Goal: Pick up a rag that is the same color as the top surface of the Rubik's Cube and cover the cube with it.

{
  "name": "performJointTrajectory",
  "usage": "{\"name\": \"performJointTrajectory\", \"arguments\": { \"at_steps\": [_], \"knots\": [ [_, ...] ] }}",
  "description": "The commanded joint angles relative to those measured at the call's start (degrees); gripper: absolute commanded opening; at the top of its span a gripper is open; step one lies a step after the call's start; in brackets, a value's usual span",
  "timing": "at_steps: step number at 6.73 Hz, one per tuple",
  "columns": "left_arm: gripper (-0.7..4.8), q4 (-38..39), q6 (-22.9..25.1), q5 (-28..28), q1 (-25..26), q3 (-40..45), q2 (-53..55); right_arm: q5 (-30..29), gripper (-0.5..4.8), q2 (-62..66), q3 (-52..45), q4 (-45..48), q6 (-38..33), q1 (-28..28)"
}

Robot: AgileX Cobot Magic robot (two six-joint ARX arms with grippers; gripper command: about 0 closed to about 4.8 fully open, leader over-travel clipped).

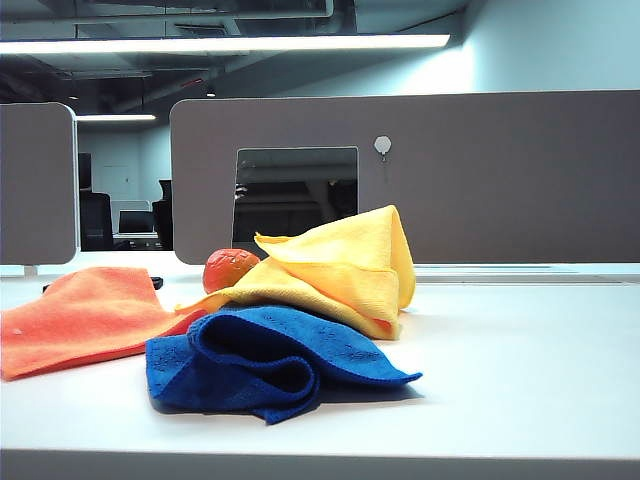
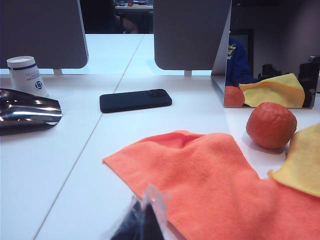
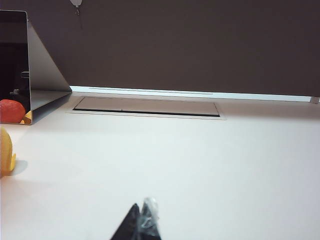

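Note:
The yellow rag lies in a peaked heap at the middle of the table, and its edges also show in the wrist views. The Rubik's Cube is hidden in every view. Neither arm appears in the exterior view. My left gripper is shut and empty, low over the table at the near edge of the orange cloth. My right gripper is shut and empty above bare table, well off to the side of the rag.
A blue cloth lies crumpled in front of the rag, with the orange cloth to its left. A round orange fruit and a mirror stand behind. A black phone, a white cup and a silver bag are at the far left.

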State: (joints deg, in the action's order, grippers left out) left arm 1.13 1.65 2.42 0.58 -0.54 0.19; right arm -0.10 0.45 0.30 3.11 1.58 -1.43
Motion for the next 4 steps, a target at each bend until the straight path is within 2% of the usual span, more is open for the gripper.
{"name": "performJointTrajectory", "arguments": {
  "at_steps": [1, 4],
  "knots": [
    [-0.05, -0.59, -0.11, 3.28, -0.09, -0.09, 0.04, -3.93, -0.05, 0.02, -0.24, 1.09, -0.11, 0.02],
    [-0.05, -0.55, -0.13, 4.28, -0.09, -0.09, 0.04, -4.07, -0.05, -0.02, -0.24, 1.05, -0.07, 0.00]
  ]
}}
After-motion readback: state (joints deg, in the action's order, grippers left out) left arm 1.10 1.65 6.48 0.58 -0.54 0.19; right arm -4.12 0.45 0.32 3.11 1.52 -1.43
